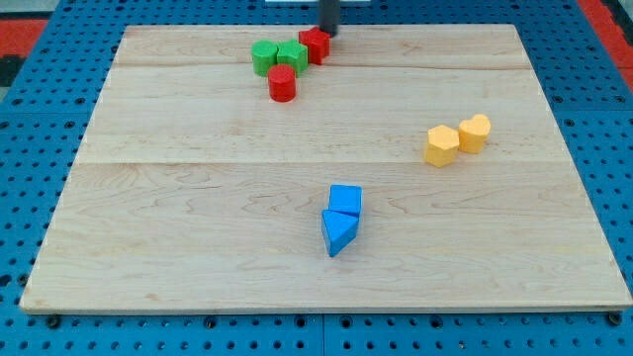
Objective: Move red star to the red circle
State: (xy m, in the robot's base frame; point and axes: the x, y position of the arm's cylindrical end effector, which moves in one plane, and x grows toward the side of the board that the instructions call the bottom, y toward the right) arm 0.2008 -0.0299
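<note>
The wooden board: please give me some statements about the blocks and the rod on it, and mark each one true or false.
1. My tip is at the red star, on its top-right side. True.
2. The red circle lies at the view's bottom edge. False: it sits near the top, just below the green blocks.
3. The two yellow blocks are on the view's right. True.
4. The two blue blocks are far apart. False: they sit close together.
5. The red star already touches the red circle. False: a green block is between them.
</note>
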